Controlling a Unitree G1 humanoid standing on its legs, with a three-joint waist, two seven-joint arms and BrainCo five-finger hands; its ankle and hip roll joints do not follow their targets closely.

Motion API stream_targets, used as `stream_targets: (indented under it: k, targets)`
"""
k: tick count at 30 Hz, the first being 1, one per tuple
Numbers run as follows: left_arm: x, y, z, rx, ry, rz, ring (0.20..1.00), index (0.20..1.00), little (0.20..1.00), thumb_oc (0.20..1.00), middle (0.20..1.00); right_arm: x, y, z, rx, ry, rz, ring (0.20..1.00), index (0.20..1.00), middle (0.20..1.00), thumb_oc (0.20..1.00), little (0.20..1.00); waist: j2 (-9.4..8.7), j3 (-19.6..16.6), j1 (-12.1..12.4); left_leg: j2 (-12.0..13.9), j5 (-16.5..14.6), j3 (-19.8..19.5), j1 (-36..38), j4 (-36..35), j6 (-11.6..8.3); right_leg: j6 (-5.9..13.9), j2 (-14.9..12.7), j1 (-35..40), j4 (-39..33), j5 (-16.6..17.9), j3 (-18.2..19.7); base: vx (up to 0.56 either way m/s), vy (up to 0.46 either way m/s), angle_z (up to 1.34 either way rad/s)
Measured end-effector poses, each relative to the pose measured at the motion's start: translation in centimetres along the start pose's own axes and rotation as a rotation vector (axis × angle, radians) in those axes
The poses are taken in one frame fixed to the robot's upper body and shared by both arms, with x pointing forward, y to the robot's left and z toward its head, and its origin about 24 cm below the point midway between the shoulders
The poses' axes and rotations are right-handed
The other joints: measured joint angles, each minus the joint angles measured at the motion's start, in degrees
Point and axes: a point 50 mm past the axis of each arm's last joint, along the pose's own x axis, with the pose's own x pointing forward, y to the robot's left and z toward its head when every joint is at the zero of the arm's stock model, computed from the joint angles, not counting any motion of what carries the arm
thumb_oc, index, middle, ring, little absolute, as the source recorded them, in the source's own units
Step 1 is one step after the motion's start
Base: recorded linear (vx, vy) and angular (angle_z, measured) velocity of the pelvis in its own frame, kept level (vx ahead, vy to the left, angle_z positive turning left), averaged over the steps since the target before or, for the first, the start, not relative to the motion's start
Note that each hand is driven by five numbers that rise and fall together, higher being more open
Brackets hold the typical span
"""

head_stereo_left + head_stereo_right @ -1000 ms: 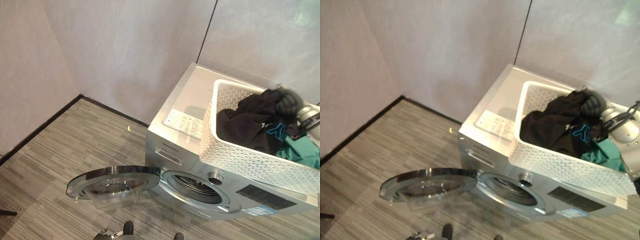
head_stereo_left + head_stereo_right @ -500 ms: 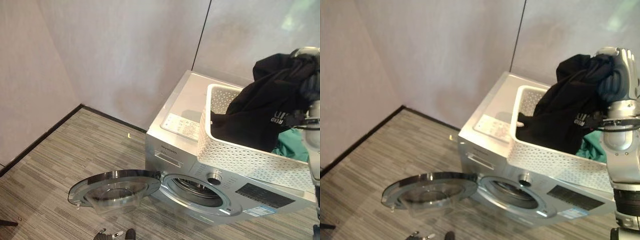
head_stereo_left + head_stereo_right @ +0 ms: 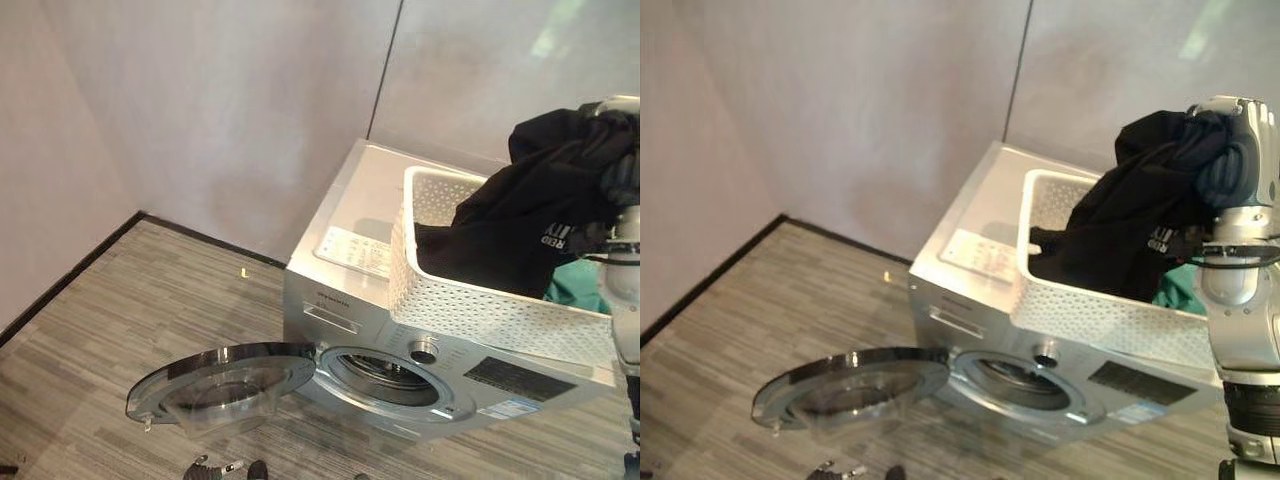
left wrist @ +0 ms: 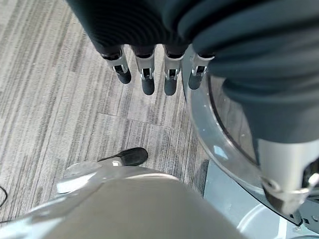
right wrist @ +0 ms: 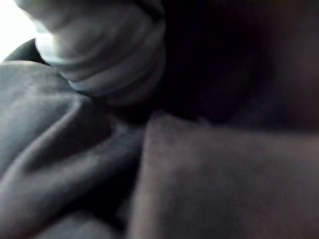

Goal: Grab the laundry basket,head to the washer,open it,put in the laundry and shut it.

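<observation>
While the washer door (image 3: 225, 378) lay swung open, each view gave this:

Left eye view: the black garment (image 3: 545, 225) hung from the right hand (image 3: 625, 175), lifted above the white laundry basket (image 3: 470, 305) on top of the washer (image 3: 365, 300); the drum opening (image 3: 385, 375) lay below and to the left.

Right eye view: the right hand's curled fingers gripped the garment's top bunch, cloth trailing down into the basket.

Left wrist view: the left hand (image 4: 149, 74) hung with straight fingers, empty, near the door.

Right wrist view: dark cloth pressed against the hand.
</observation>
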Motion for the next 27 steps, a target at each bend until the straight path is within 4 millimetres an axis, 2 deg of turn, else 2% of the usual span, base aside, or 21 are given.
stream_targets:
  k: [4, 5, 6, 10, 12, 13, 14, 15, 17, 18, 19, 20, 22, 23, 24, 26, 27]
  targets:
    - [0.0, 0.2, 0.0, -0.019, 0.001, 0.008, 1.0, 1.0, 1.0, 1.0, 1.0, -1.4, -2.5, 1.1, -0.015, -0.051, -0.066, 0.2, 0.2, 0.2, 0.2, 0.2, -0.38, 0.61, -0.63, -0.51, -0.78, 2.41, 1.64, -0.01, 1.17, 0.11, -0.7, -1.34, 2.75, 0.94, 1.53, -0.01, 0.087, -0.33]
    - [-0.1, 0.2, -0.6, -0.019, 0.017, 0.006, 1.0, 1.0, 1.0, 1.0, 1.0, -1.6, -3.3, 1.5, -0.026, -0.076, -0.091, 0.2, 0.2, 0.2, 0.2, 0.2, 0.11, 0.88, -1.5, -0.58, -0.92, 2.81, 1.67, 0.0, 1.6, 0.53, -0.92, -2.19, 3.87, 1.53, 2.51, -0.01, 0.069, -0.2]
    - [-0.1, 0.2, -0.8, -0.014, 0.023, 0.006, 1.0, 1.0, 1.0, 1.0, 1.0, -1.8, -4.0, 1.7, -0.041, -0.083, -0.106, 0.2, 0.2, 0.2, 0.2, 0.2, 0.13, 0.88, -2.57, -0.77, -0.96, 3.01, 1.76, -0.01, 1.79, 0.9, -1.06, -2.37, 3.88, 1.97, 2.57, -0.01, 0.068, -0.18]
    - [-0.1, 0.4, -1.2, 0.008, 0.039, 0.008, 1.0, 1.0, 1.0, 1.0, 1.0, -2.9, -6.3, 1.5, -0.117, -0.081, -0.155, 0.2, 0.2, 0.2, 0.2, 0.2, -0.05, 0.5, -2.88, -1.44, -1.12, 4.19, 1.42, -0.01, 2.36, 1.39, -1.61, -2.94, 3.62, 2.57, 2.3, -0.07, 0.035, -0.15]
    - [-0.1, 0.4, -0.8, 0.035, 0.026, 0.005, 1.0, 1.0, 1.0, 1.0, 1.0, -3.4, -6.7, 1.4, -0.131, -0.073, -0.16, 0.2, 0.2, 0.2, 0.2, 0.2, 0.44, 0.49, -3.04, -1.73, -1.1, 4.6, 1.48, 0.04, 2.35, 2.83, -1.57, -4.05, 3.69, 3.64, 2.39, -0.22, 0.054, -0.33]
    - [-0.1, 0.5, -0.8, 0.043, 0.024, 0.007, 1.0, 1.0, 1.0, 1.0, 1.0, -3.5, -6.4, 1.4, -0.125, -0.068, -0.152, 0.2, 0.2, 0.2, 0.2, 0.2, 0.7, 0.58, -3.03, -1.9, -1.0, 5.65, 1.38, 0.19, 2.53, 3.3, -1.58, -4.64, 3.14, 4.74, 2.23, -0.24, 0.045, -0.77]
    - [0.0, 0.6, -0.5, 0.049, 0.012, 0.011, 1.0, 1.0, 1.0, 1.0, 1.0, -3.2, -5.9, 1.6, -0.11, -0.079, -0.142, 0.2, 0.2, 0.2, 0.2, 0.2, 1.91, 0.94, -2.75, -1.32, -0.77, 7.6, 0.35, 0.0, 3.8, 3.09, -0.91, -4.86, -0.57, 9.16, 1.92, -0.18, 0.008, -0.6]
    - [0.0, 0.7, -0.4, 0.046, 0.011, 0.014, 1.0, 1.0, 1.0, 1.0, 1.0, -3.2, -5.6, 1.6, -0.104, -0.082, -0.138, 0.2, 0.2, 0.2, 0.2, 0.2, 2.73, 1.45, -3.21, -0.77, -0.26, 7.81, 0.19, 0.0, 4.76, 2.84, -1.15, -4.92, -0.08, 8.4, 1.32, -0.22, -0.024, -0.36]
    - [0.0, 0.9, -0.3, 0.026, 0.007, 0.025, 1.0, 1.0, 1.0, 1.0, 1.0, -3.1, -5.1, 1.4, -0.092, -0.073, -0.119, 0.2, 0.2, 0.2, 0.2, 0.2, 4.13, 1.19, -3.16, 0.41, 0.27, 8.46, -0.45, 0.04, 5.06, 0.38, -1.09, -6.09, 8.06, 2.64, -0.95, -0.2, -0.05, -0.08]
    - [0.0, 1.5, -0.6, 0.012, 0.014, 0.047, 1.0, 1.0, 1.0, 1.0, 1.0, -2.5, -4.1, 1.7, -0.072, -0.089, -0.104, 0.2, 0.2, 0.2, 0.2, 0.2, 4.76, 0.92, -2.3, 1.85, 0.78, 10.12, -0.53, 0.14, 4.75, 0.95, -0.47, -7.22, 17.85, -1.84, -0.7, -0.17, -0.109, -0.5]
    - [0.0, 2.1, -0.8, 0.011, 0.019, 0.062, 1.0, 1.0, 1.0, 1.0, 1.0, -2.2, -3.3, 2.1, -0.053, -0.114, -0.088, 0.2, 0.2, 0.2, 0.2, 0.2, 4.82, 0.51, -1.33, 2.75, 0.96, 11.39, -0.54, 0.32, 4.5, 1.45, -0.21, -7.67, 22.97, -4.35, -0.55, -0.26, -0.247, -0.84]
    - [-0.1, 3.1, -1.4, 0.016, 0.034, 0.094, 1.0, 1.0, 1.0, 1.0, 1.0, -1.5, -2.6, 2.9, -0.024, -0.157, -0.076, 0.2, 0.2, 0.2, 0.2, 0.2, 4.01, -0.06, 0.73, 3.68, 2.0, 13.38, -0.81, 0.38, 3.64, 2.88, -0.51, -5.95, 25.59, -7.05, -0.06, -0.25, -0.279, -0.9]
    - [-0.4, 3.9, -2.3, 0.021, 0.058, 0.122, 1.0, 1.0, 1.0, 1.0, 1.0, -0.5, -1.6, 3.4, 0.0, -0.191, -0.067, 0.2, 0.2, 0.2, 0.2, 0.2, 2.59, -0.95, 2.1, 4.35, 2.32, 15.12, -2.36, 1.62, 3.17, 5.48, -1.23, -3.62, 23.92, -9.21, 1.72, -0.14, -0.19, -0.64]
    - [-0.4, 4.0, -2.5, 0.02, 0.061, 0.125, 1.0, 1.0, 1.0, 1.0, 1.0, -0.2, -1.4, 3.6, 0.004, -0.202, -0.066, 0.2, 0.2, 0.2, 0.2, 0.2, 1.33, -1.6, 2.98, 4.34, 2.27, 15.11, -2.97, 1.89, 2.89, 6.16, -1.3, -1.89, 20.72, -9.52, 2.47, -0.13, -0.272, -0.31]
    - [-0.4, 4.2, -2.2, -0.002, 0.056, 0.135, 1.0, 1.0, 1.0, 1.0, 1.0, -0.1, -1.3, 3.5, -0.015, -0.202, -0.066, 0.2, 0.2, 0.2, 0.2, 0.2, 0.68, -1.96, 3.6, 4.14, 3.07, 13.76, -3.49, 1.34, 1.74, 5.72, 0.15, 2.21, 12.29, -9.98, 2.07, -0.13, -0.274, -0.15]
    - [-0.4, 3.0, -2.7, -0.034, 0.07, 0.113, 1.0, 1.0, 1.0, 1.0, 1.0, 0.4, -1.0, 3.2, -0.013, -0.184, -0.062, 0.2, 0.2, 0.2, 0.2, 0.2, 0.48, -2.14, 4.55, 4.3, 4.46, 13.89, -3.55, 0.89, 0.5, 4.06, 0.95, 5.52, 4.81, -10.78, 2.13, -0.13, -0.281, -0.24]
    - [-0.4, 2.5, -2.7, -0.056, 0.071, 0.105, 1.0, 1.0, 1.0, 1.0, 1.0, 0.7, -0.8, 3.1, -0.009, -0.181, -0.063, 0.2, 0.2, 0.2, 0.2, 0.2, -0.08, -2.33, 5.49, 3.83, 4.86, 13.23, -4.12, 0.49, -0.56, 1.46, 0.98, 6.48, 0.67, -12.23, 2.3, -0.18, -0.377, -0.24]
